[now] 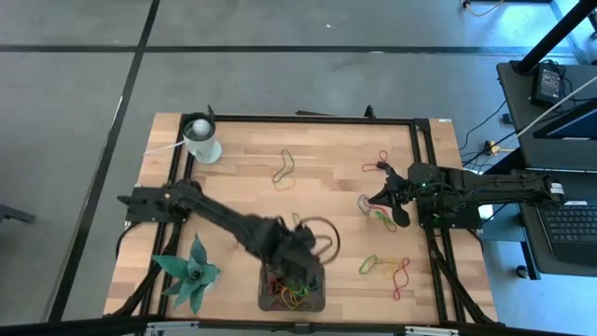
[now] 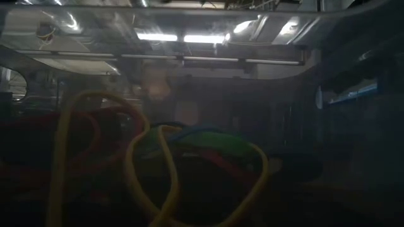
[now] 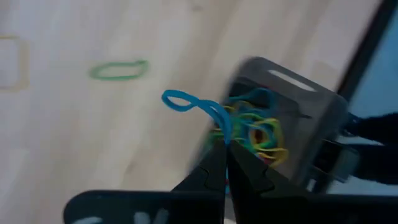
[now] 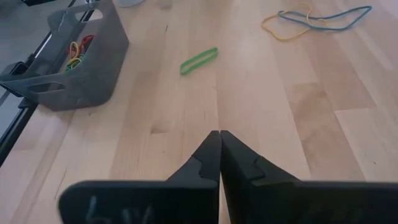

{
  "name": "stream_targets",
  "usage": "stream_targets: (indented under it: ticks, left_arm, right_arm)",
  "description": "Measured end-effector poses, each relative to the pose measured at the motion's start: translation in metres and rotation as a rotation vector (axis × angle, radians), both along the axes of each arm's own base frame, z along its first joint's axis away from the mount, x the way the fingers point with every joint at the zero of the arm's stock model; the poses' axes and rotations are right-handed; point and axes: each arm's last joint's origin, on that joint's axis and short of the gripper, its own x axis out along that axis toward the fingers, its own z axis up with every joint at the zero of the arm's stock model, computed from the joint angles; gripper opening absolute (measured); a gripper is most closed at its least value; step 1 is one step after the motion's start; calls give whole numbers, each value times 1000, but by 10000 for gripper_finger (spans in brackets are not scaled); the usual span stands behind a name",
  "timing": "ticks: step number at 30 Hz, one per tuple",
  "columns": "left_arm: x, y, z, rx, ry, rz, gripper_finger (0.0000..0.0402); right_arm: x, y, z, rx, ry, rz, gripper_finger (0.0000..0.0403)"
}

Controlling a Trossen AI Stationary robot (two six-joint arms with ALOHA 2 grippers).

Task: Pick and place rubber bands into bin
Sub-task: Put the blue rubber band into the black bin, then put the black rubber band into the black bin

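While the left gripper (image 3: 225, 144) pinches a blue rubber band (image 3: 193, 106) beside the bin (image 3: 292, 118), seemingly above its rim, right gripper (image 4: 219, 138) closed, empty, near the table's (image 1: 242, 187) right edge.

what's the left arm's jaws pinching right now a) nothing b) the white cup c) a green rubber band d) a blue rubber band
d: in the left wrist view the left gripper has its jaws shut on a blue rubber band looping up from the tips, beside the bin that already holds a tangle of bands; a green band lies loose on the table, apart from the jaws.
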Motion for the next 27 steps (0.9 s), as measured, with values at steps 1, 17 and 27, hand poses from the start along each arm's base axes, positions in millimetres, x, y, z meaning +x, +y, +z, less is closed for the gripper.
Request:
stream_targets:
  ticks: [1, 17, 27]
  left_arm:
    - [2, -8, -5, -5, -5, -14, 2]
    - [27, -62, -101, -55, 160, -142, 3]
    - [30, -65, -117, -57, 205, -150, 59]
  right_arm:
    - [0, 0, 0, 0, 0, 0, 8]
    - [0, 0, 0, 3, 2, -2, 9]
    - [0, 0, 0, 4, 4, -2, 9]
